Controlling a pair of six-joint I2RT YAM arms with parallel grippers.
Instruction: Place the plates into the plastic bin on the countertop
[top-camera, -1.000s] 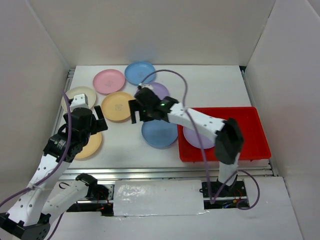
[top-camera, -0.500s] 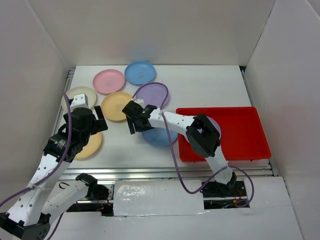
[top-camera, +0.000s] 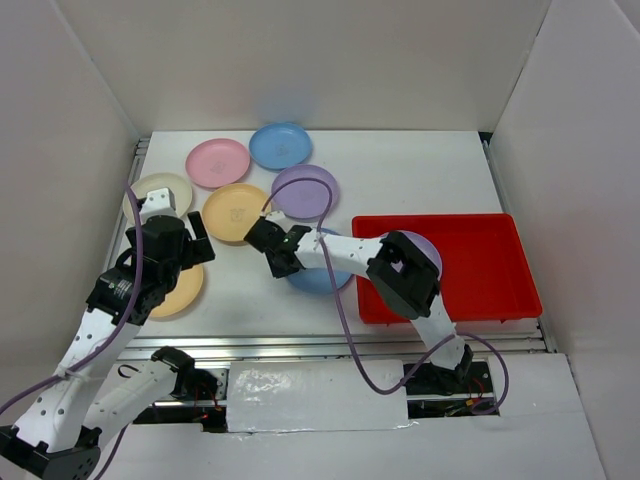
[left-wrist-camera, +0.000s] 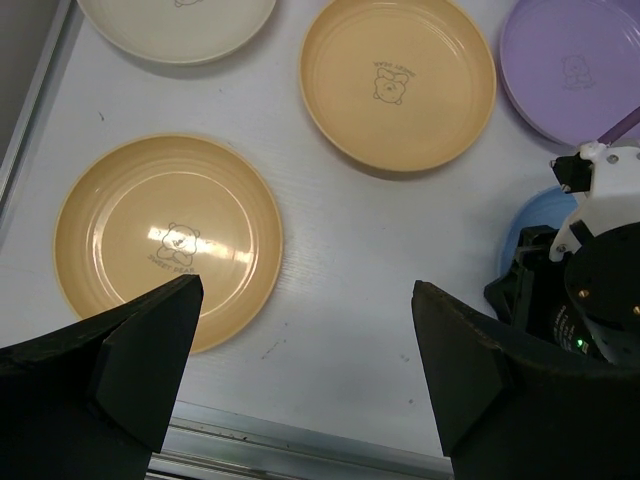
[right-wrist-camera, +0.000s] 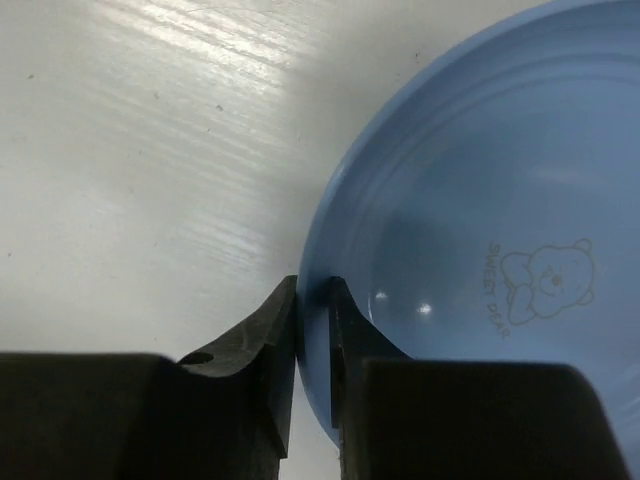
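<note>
Several pastel plates lie on the white countertop (top-camera: 420, 170): pink (top-camera: 218, 161), blue (top-camera: 280, 145), purple (top-camera: 305, 191), yellow-orange (top-camera: 235, 212) and cream (top-camera: 157, 193). Another yellow-orange plate (left-wrist-camera: 168, 240) sits beside my left gripper (left-wrist-camera: 305, 290), which hangs open over bare countertop. My right gripper (right-wrist-camera: 313, 290) is shut on the left rim of the nearer blue plate (right-wrist-camera: 480, 250), one finger inside the rim and one outside. That plate (top-camera: 318, 275) rests on the countertop just left of the red plastic bin (top-camera: 490, 265). A purple plate (top-camera: 415, 260) lies in the bin, partly hidden by the right arm.
White walls enclose the countertop on three sides. A metal rail (top-camera: 300, 345) runs along the front edge. The right arm stretches across the bin's left end, its purple cable looping over the purple plate on the countertop.
My right gripper has swung down from above the purple plate to the near blue plate's left rim and closed on it. The left arm has stayed still.
</note>
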